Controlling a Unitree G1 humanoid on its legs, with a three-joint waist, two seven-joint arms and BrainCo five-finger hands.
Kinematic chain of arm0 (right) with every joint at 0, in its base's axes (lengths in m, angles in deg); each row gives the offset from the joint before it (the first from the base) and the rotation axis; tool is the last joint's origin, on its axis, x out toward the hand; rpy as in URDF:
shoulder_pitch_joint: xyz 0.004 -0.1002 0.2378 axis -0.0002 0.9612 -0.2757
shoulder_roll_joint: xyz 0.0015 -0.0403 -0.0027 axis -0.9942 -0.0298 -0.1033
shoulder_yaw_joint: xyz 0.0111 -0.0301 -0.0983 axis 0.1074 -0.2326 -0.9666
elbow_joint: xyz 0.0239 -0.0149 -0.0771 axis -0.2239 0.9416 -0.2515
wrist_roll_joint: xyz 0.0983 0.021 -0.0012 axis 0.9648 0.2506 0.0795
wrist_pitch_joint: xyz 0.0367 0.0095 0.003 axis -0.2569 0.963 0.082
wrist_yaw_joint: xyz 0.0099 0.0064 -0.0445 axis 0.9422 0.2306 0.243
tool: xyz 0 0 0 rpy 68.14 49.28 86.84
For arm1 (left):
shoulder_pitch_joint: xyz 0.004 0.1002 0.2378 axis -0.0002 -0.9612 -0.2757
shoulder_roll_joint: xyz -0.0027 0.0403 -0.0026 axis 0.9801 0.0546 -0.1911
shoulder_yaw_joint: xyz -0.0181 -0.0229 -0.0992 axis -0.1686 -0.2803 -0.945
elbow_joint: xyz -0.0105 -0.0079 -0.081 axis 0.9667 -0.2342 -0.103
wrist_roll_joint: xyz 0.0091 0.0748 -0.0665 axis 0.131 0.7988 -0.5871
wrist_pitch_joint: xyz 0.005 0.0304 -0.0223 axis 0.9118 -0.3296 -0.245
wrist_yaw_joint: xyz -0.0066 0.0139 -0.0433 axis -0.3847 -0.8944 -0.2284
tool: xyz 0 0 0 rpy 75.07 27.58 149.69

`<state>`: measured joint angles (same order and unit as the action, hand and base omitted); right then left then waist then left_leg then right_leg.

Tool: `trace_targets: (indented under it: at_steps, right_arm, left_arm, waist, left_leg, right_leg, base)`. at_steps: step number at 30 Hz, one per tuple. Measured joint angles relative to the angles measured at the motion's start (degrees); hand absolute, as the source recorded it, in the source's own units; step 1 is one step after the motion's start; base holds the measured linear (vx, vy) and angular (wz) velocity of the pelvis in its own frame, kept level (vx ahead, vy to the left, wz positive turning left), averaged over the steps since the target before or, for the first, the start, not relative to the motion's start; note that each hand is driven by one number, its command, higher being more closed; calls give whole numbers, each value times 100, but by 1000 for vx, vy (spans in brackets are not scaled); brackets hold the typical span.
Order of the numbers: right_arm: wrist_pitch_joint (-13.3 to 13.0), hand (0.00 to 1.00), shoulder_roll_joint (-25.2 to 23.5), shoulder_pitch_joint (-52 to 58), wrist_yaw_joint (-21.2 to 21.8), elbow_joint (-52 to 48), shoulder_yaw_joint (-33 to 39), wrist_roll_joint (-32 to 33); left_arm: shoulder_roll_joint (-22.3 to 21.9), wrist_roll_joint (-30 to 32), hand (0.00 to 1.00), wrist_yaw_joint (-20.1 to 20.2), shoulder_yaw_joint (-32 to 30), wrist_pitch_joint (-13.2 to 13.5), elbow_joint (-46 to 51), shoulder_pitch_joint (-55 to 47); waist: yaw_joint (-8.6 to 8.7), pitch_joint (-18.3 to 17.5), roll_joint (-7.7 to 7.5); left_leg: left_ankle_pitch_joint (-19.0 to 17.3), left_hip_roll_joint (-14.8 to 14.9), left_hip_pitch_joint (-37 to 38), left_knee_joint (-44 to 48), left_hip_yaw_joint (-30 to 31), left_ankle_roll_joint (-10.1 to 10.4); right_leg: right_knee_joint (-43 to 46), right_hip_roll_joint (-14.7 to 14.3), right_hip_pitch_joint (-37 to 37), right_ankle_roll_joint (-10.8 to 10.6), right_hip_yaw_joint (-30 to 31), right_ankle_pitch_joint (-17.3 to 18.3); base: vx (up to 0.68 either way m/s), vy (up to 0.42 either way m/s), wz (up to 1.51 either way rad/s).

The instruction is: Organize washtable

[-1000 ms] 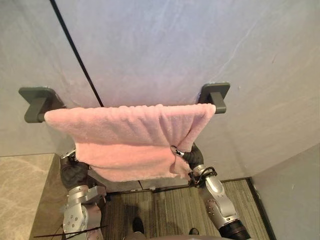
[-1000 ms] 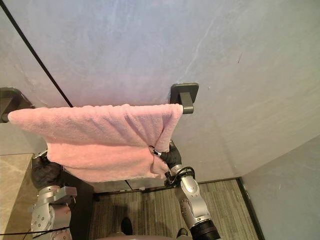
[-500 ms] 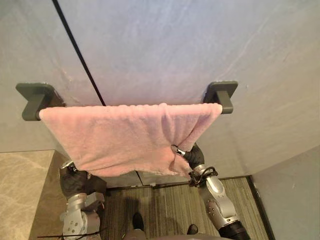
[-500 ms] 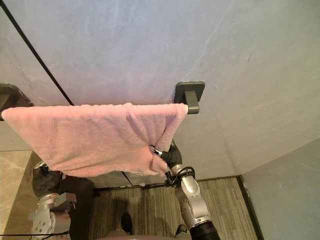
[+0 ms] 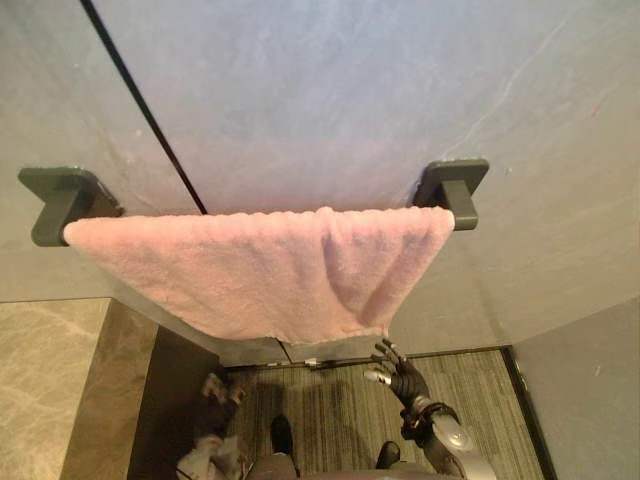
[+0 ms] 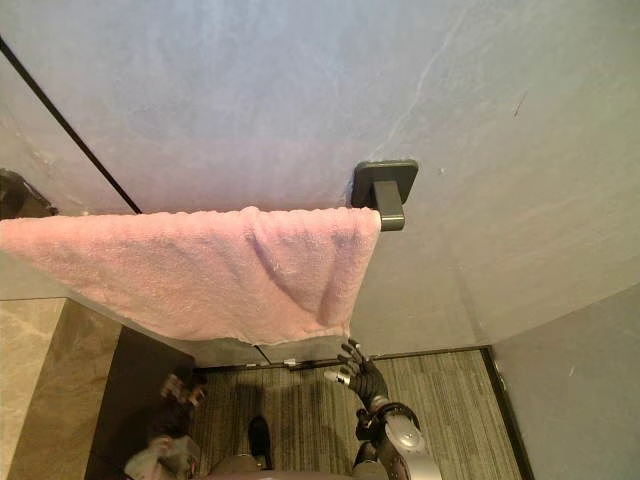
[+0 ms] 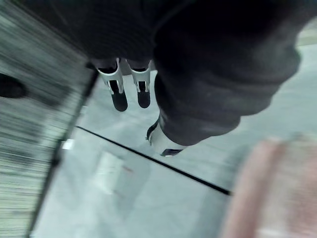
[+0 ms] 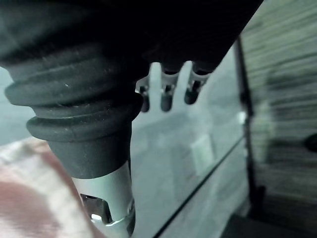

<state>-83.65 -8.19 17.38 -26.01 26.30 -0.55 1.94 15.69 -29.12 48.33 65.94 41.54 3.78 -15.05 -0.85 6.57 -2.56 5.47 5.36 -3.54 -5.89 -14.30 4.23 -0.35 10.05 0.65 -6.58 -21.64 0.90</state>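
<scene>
A pink towel (image 5: pixel 260 270) hangs over a rail between two dark grey wall brackets (image 5: pixel 455 182), its lower edge sagging to a point near the right. My right hand (image 5: pixel 400 374) is below the towel's lower right corner, fingers spread, open and clear of the cloth. My left hand (image 5: pixel 216 390) is lower at the left, blurred, well under the towel. In the left wrist view its fingers (image 7: pixel 119 94) are straight and hold nothing, with the towel (image 7: pixel 277 188) off to one side. The right wrist view shows straight fingers (image 8: pixel 166 96) and the towel (image 8: pixel 29 198) beside the thumb.
A beige marble counter (image 5: pixel 40 380) lies at the lower left with a dark cabinet side (image 5: pixel 165 400) next to it. Striped carpet (image 5: pixel 330 400) covers the floor below. A black seam (image 5: pixel 140 100) runs down the grey wall, and another wall (image 5: pixel 590 400) closes the lower right.
Both hands have let go of the towel's lower edge and dropped away from it, fingers straightening. The towel now hangs free, its right part still creased. The view shifted slightly.
</scene>
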Motion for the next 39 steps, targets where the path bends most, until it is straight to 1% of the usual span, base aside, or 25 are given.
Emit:
trace_targets:
  at_steps: [4, 6, 7, 8, 9, 10, 12, 13, 15, 16, 17, 19, 20, 21, 22, 24, 26, 28, 33, 34, 35, 36, 37, 38, 39]
  right_arm:
    - [67, 0, 53, 102, 3, 340, -17, -167]
    - [156, 0, 111, 202, 22, 334, -104, -235]
    - [193, 0, 245, 237, 72, 270, -313, -341]
    - [215, 0, 294, 256, 99, 218, -379, -362]
    - [265, 0, 531, 373, 206, -104, -702, -385]
    - [318, 0, 773, 532, 413, -537, -978, -366]
    - [377, 0, 1118, 733, 677, -1243, -1348, -328]
    - [378, 0, 1325, 796, 830, -1708, -1580, -189]
    - [367, 0, 1452, 838, 946, -2178, -1724, -13]
    - [345, 0, 1555, 830, 994, -2522, -1820, 174]
    - [324, 0, 1605, 828, 999, -2679, -1840, 312]
    - [200, 0, 1818, 831, 1005, -3163, -1940, 761]
    - [178, 0, 1884, 835, 1008, -3275, -1972, 859]
    - [132, 0, 2034, 836, 1073, -3480, -2062, 1102]
    - [115, 0, 2129, 835, 1130, -3588, -2099, 1218]
    - [88, 0, 2542, 833, 1351, -3953, -2240, 1546]
    - [67, 0, 2764, 819, 1513, -4056, -2286, 1774]
    - [67, 0, 2945, 722, 1628, -4079, -2387, 1925]
    - [92, 0, 2962, 485, 1634, -4163, -2581, 1970]
    - [73, 0, 2897, 417, 1633, -4180, -2573, 1971]
    - [46, 0, 2839, 396, 1619, -4180, -2541, 1969]
    - [-37, 0, 2696, 362, 1606, -4178, -2445, 1965]
    - [-120, 0, 2519, 335, 1573, -4176, -2364, 1931]
    - [-159, 0, 2426, 306, 1536, -4168, -2339, 1902]
    - [-223, 0, 2251, 245, 1452, -4167, -2287, 1877]
  left_arm:
    - [156, 401, 0, -4, -23, -20, -1402, 350]
    - [270, 498, 0, 29, 43, -39, -1485, 384]
    - [421, 490, 0, 130, 283, -55, -1471, 374]
    - [486, 481, 0, 168, 374, -63, -1451, 368]
    - [797, 464, 0, 350, 836, -97, -1264, 304]
    - [1151, 289, 0, 626, 1356, -134, -945, 189]
    - [1687, 22, 0, 926, 2093, -204, -156, -71]
    - [2169, -406, 0, 1153, 2604, -218, 554, -293]
    - [2681, -876, 0, 1374, 3046, -232, 1274, -476]
    - [3011, -1244, 0, 1495, 3224, -273, 1839, -619]
    - [3168, -1479, 0, 1543, 3280, -287, 2114, -688]
    - [3772, -2175, 0, 1638, 3352, -339, 3041, -989]
    - [3900, -2311, 0, 1652, 3346, -339, 3197, -1053]
    - [4132, -2587, 0, 1723, 3339, -345, 3413, -1127]
    - [4245, -2680, 0, 1750, 3341, -351, 3512, -1143]
    - [4559, -2933, 0, 1839, 3299, -349, 3811, -1188]
    - [4676, -3020, 0, 1991, 3256, -346, 3896, -1232]
    - [4684, -3015, 0, 2126, 3180, -333, 3910, -1244]
    - [4629, -2988, 0, 2232, 2939, -303, 4045, -1266]
    - [4561, -2988, 0, 2227, 2831, -296, 4108, -1287]
    - [4515, -2980, 0, 2209, 2788, -283, 4135, -1280]
    - [4319, -2933, 0, 2171, 2672, -229, 4172, -1260]
    - [4131, -2886, 0, 2069, 2595, -145, 4228, -1239]
    - [4036, -2869, 0, 2001, 2556, -119, 4280, -1236]
    - [3847, -2811, 0, 1928, 2477, -69, 4368, -1241]
  waist:
    - [-3, 84, 4]
    - [-10, 85, 7]
    - [-3, 85, 9]
    - [0, 85, 10]
    - [6, 84, 10]
    - [12, 81, 10]
    - [75, 78, 5]
    - [157, 77, 4]
    - [185, 57, -26]
    - [226, 45, -46]
    - [239, 44, -46]
    - [254, 40, -52]
    - [253, 36, -58]
    - [242, 29, -61]
    - [241, 27, -61]
    - [218, 24, -62]
    - [195, 22, -60]
    - [163, 2, -55]
    - [117, -85, -22]
    - [90, -111, 22]
    - [85, -123, 16]
    - [90, -153, -9]
    - [87, -146, 53]
    - [86, -173, 15]
    - [38, -214, 38]
  left_leg:
    - [-5, 26, -80, 1, -15, 4]
    - [-18, 57, -152, 4, -82, 17]
    - [-32, 57, -143, 17, -114, 24]
    - [-37, 57, -135, 32, -126, 26]
    - [-59, 55, -94, 37, -160, 32]
    - [-68, 52, -42, 41, -173, 41]
    - [-90, 55, 52, 44, -199, 62]
    - [-153, 58, 173, 44, -200, 76]
    - [-198, 65, 245, 45, -220, 82]
    - [-207, 62, 246, 44, -216, 78]
    - [-207, 61, 245, 44, -211, 77]
    - [-212, 51, 278, 44, -188, 68]
    - [-214, 49, 296, 44, -184, 65]
    - [-215, 50, 340, 44, -180, 63]
    - [-215, 50, 363, 44, -163, 63]
    - [-214, 52, 456, 45, -129, 63]
    - [-214, 52, 528, 45, -110, 62]
    - [-212, 48, 608, 44, -56, 61]
    - [-203, 5, 708, 43, 13, 52]
    - [-204, -17, 725, 36, 20, 53]
    - [-204, -35, 730, 32, 28, 53]
    - [-201, -45, 736, 4, 72, 49]
    - [-189, -48, 710, 3, 123, 41]
    - [-178, -48, 701, 2, 153, 40]
    - [-158, -46, 662, 2, 177, 37]
  right_leg:
    - [0, -4, -106, 6, 46, 22]
    - [-1, -3, -197, 6, 119, 21]
    - [-4, -2, -201, 5, 139, 23]
    - [-4, -2, -199, 3, 145, 24]
    - [-4, -2, -186, -2, 182, 28]
    - [-2, -3, -161, -2, 222, 28]
    - [11, -6, -86, -4, 232, 27]
    - [27, -11, 17, -4, 216, 27]
    - [44, -4, 55, -51, 194, 60]
    - [45, -3, 62, -70, 179, 75]
    - [49, -1, 63, -70, 171, 75]
    - [66, 20, 99, -71, 144, 75]
    - [70, 22, 117, -71, 141, 76]
    - [83, 23, 159, -71, 134, 75]
    - [85, 22, 191, -71, 120, 75]
    - [97, 21, 304, -71, 76, 75]
    - [118, 21, 380, -71, 22, 76]
    - [135, 21, 476, -71, -28, 76]
    - [137, 29, 615, -79, -53, 84]
    - [142, 49, 627, -81, -58, 127]
    - [143, 66, 627, -101, -68, 165]
    - [176, 82, 635, -116, -109, 190]
    - [228, 91, 617, -106, -154, 224]
    - [238, 91, 618, -98, -175, 236]
    - [233, 83, 597, -94, -196, 241]
  base:
    - [6, -3, -1]
    - [53, -13, -14]
    - [49, -9, -14]
    - [65, -7, -13]
    - [72, -10, -16]
    - [81, -14, -20]
    - [59, -5, -10]
    - [41, 16, -5]
    - [20, 12, -8]
    - [0, 0, 0]
    - [-15, -18, 5]
    - [-14, 6, 6]
    - [0, 0, 0]
    - [4, 5, 3]
    - [4, 0, 6]
    - [-1, -2, 9]
    - [-12, 1, 6]
    - [-33, 5, 9]
    - [-39, 12, 6]
    - [-61, 13, 5]
    - [-79, 4, 10]
    - [-89, 2, 17]
    - [-74, -1, 20]
    - [-59, -3, 19]
    - [-16, -8, 14]
